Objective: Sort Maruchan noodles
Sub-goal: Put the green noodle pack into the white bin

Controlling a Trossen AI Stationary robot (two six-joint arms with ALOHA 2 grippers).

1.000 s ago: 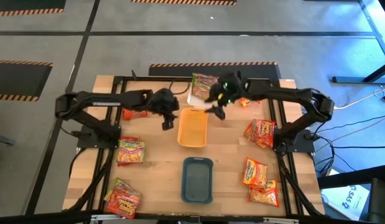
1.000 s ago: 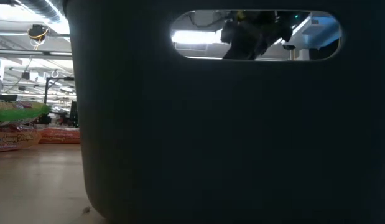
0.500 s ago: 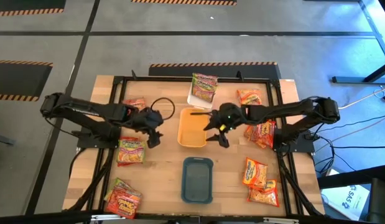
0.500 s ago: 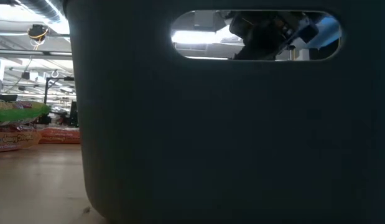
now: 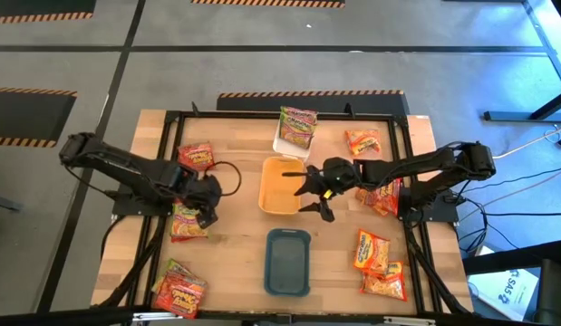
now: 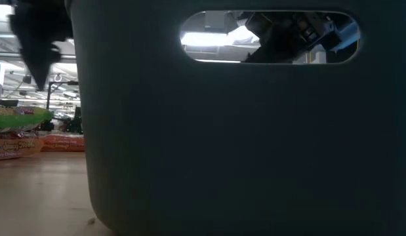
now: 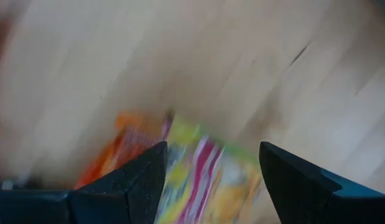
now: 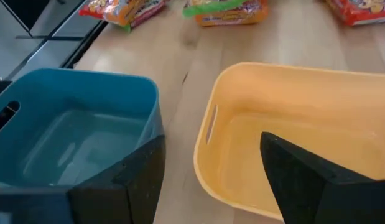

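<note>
Maruchan noodle packets lie flat about the table. A green-pink one (image 5: 188,223) lies at the left, a red one (image 5: 196,156) beyond it, and another green-pink one (image 5: 298,122) rests in the white tray (image 5: 282,145). My left gripper (image 5: 206,214) hangs open just above the left green-pink packet (image 7: 204,177), fingers pointing down and holding nothing. My right gripper (image 5: 316,192) is open and empty beside the orange tray's (image 5: 280,186) right rim. In its wrist view my right gripper (image 8: 211,140) looks over the orange tray (image 8: 292,118) and the teal tray (image 8: 74,124).
More packets lie at the right (image 5: 382,192), far right (image 5: 363,142), near right (image 5: 371,250) and near left (image 5: 178,290). The teal tray (image 5: 287,261) stands near the front edge and fills most of the low view (image 6: 242,144). Black frame rails (image 5: 162,181) run along the table's sides.
My left gripper has swung from beside the orange tray toward the table's left and near side and turned, ending over the left green-pink packet. My right gripper has come from the white tray toward the near edge and sunk a little beside the orange tray. No packet has moved.
</note>
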